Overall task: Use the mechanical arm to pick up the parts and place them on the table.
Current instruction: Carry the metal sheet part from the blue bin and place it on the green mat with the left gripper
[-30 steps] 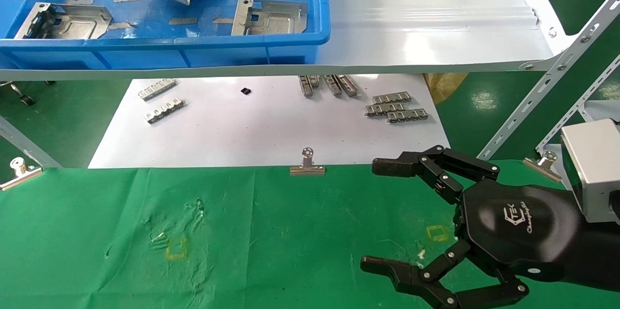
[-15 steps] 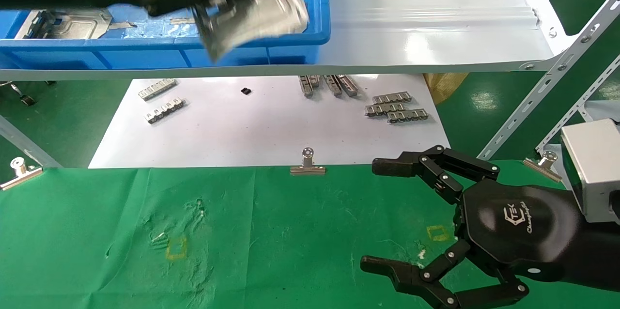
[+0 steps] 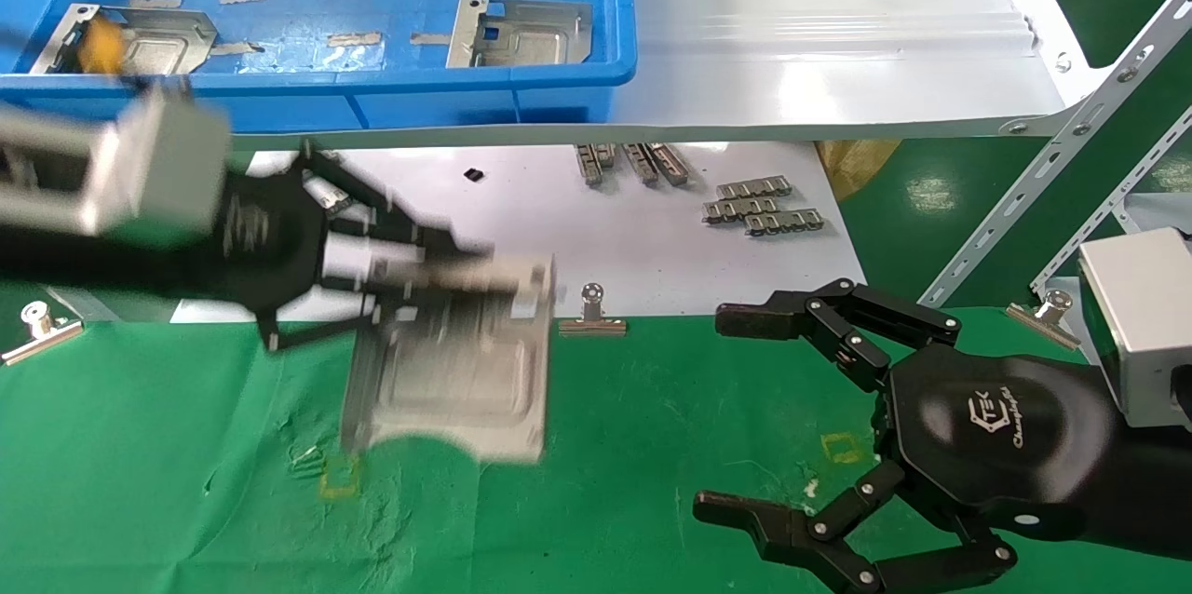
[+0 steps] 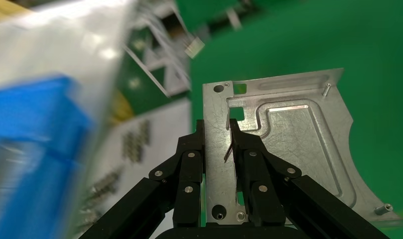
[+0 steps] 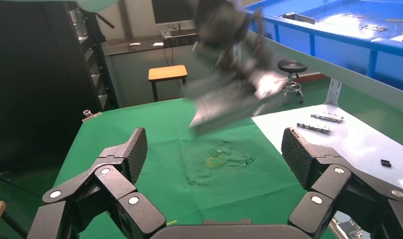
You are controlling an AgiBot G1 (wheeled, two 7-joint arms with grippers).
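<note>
My left gripper (image 3: 438,282), the mechanical arm with the silver box wrist, is shut on a silvery stamped part (image 3: 456,380) and holds it well above the table's green cloth (image 3: 652,408), near a yellow square mark (image 3: 340,478). In the left wrist view the two black fingers (image 4: 189,159) clamp the part's (image 4: 299,144) holed flange, with the left gripper (image 4: 216,127) over green cloth. Two more parts (image 3: 140,40) (image 3: 521,31) lie in the blue bin (image 3: 372,96). My right gripper (image 3: 724,412) rests open at the table's right. The right wrist view shows it (image 5: 214,149) holding nothing.
The blue bin stands on a glossy white shelf (image 3: 819,35). Below it, a white sheet (image 3: 466,240) carries small toothed strips (image 3: 759,208). Binder clips (image 3: 591,315) (image 3: 37,329) pin the cloth's far edge. Perforated metal rails (image 3: 1052,166) slant at the right.
My left gripper has carried the part out of the blue bin, down and toward me, to well above the green cloth. The right arm has not moved.
</note>
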